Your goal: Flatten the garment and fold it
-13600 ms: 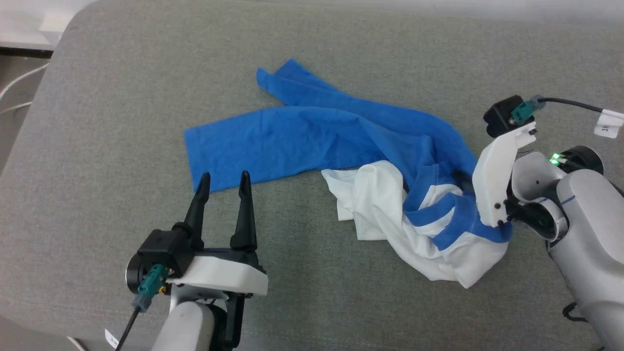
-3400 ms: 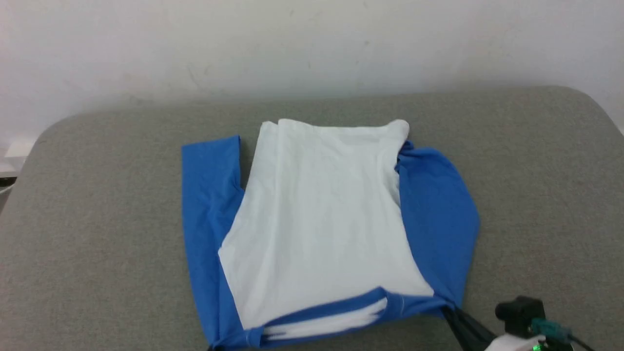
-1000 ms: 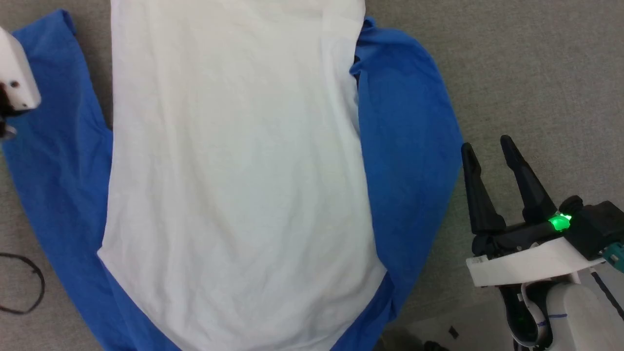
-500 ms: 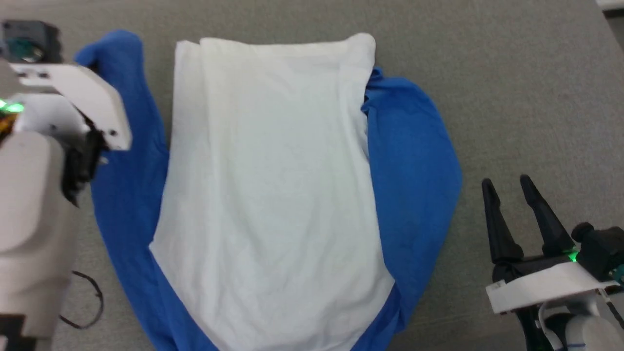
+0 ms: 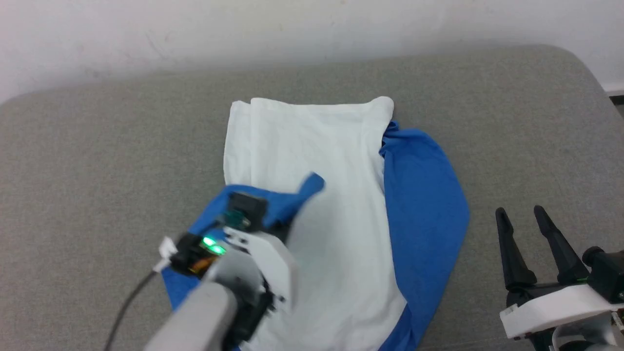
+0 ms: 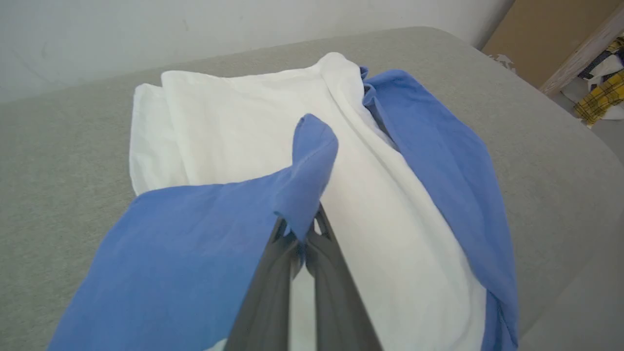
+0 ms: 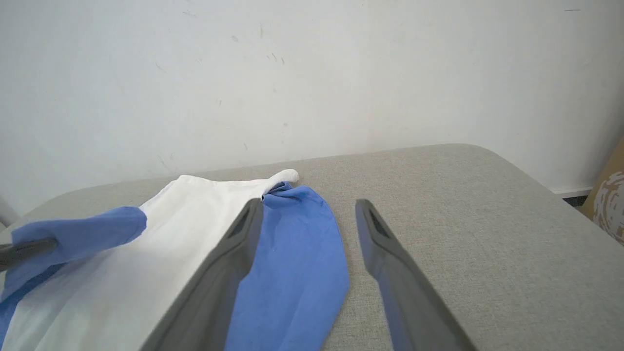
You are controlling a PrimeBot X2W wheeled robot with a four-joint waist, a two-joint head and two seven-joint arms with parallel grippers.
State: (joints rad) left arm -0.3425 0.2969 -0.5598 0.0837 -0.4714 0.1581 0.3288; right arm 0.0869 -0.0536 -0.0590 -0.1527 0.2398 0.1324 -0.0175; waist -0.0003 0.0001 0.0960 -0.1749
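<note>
My left hand (image 6: 304, 241) is clenched on the garment's (image 5: 331, 195) left sleeve (image 6: 195, 234), fingers pressed together with blue cloth pinched between them, and the cuff end flops over my fingertips toward 1 o'clock. The sleeve is lifted and drawn across the white body, so in the head view a blue band runs from 8 o'clock toward the centre. The garment lies in the middle of the grey table (image 5: 97, 170), white body spread fairly flat with its straight edge toward 12 o'clock, near the pale wall (image 5: 195, 29); one corner at 1 o'clock is rolled over. The right sleeve (image 5: 424, 195) lies flat on the table along the body's 3 o'clock side, curving down toward 5 o'clock. My right hand (image 5: 519, 214) sits at 4 o'clock in the head view, released, fingers spread wide and pointing toward 12, holding nothing, just beside the right sleeve's outer edge. From my right wrist view that sleeve shows beside my left finger, in the gap between the fingers.
</note>
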